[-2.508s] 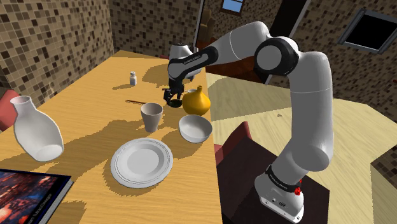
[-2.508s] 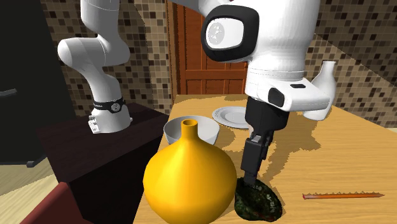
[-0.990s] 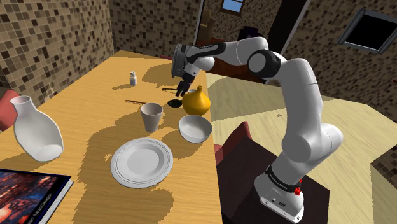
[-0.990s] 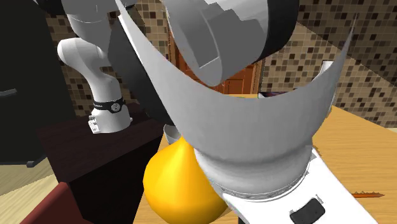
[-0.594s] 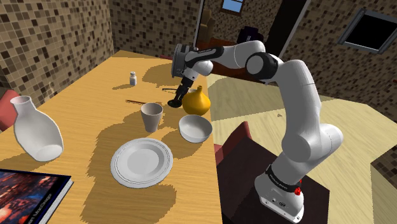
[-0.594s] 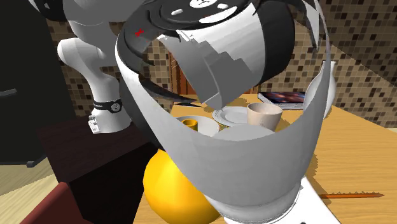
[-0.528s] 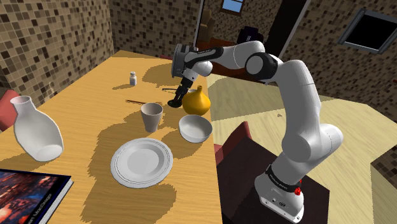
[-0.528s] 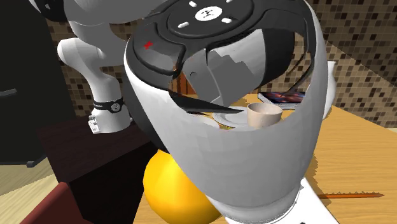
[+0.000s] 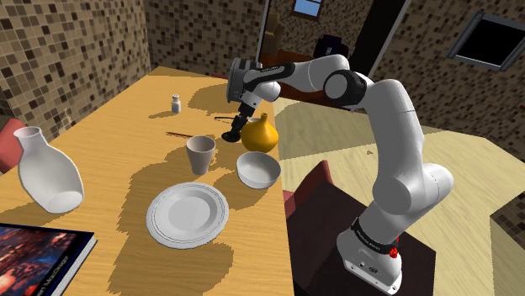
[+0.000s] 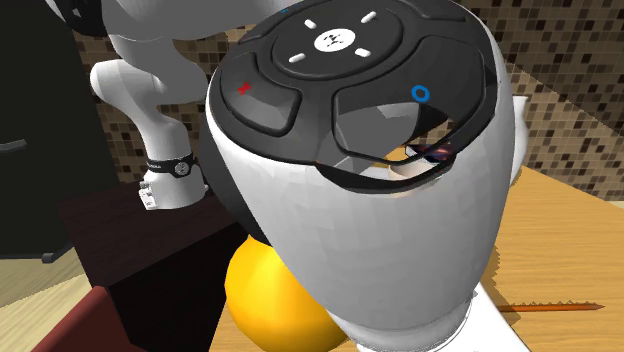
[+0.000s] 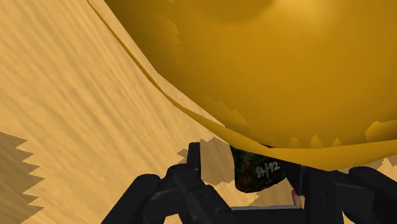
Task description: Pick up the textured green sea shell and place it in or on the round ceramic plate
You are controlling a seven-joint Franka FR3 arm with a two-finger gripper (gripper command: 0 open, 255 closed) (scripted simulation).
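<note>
The dark green sea shell (image 11: 257, 168) lies on the wooden table right beside the yellow vase (image 11: 267, 70). It sits between my gripper's (image 11: 249, 164) black fingers (image 11: 193, 167), which stand apart; a strip of table shows between one finger and the shell. In the shoulder view my gripper (image 9: 233, 132) slants down onto the shell (image 9: 228, 137), left of the yellow vase (image 9: 260, 134). The round white plate (image 9: 188, 214) lies nearer the front of the table, past a cup and a bowl. My wrist blocks most of the second exterior view.
A beige cup (image 9: 200, 154) and a white bowl (image 9: 257, 169) stand between shell and plate. A white jug (image 9: 48, 172), a book (image 9: 34, 256), a small shaker (image 9: 176, 103) and a thin stick (image 9: 178, 134) are on the table. The table edge runs by the vase.
My hand has come back down to the shell. In the second exterior view the wrist has turned its flat end toward the camera.
</note>
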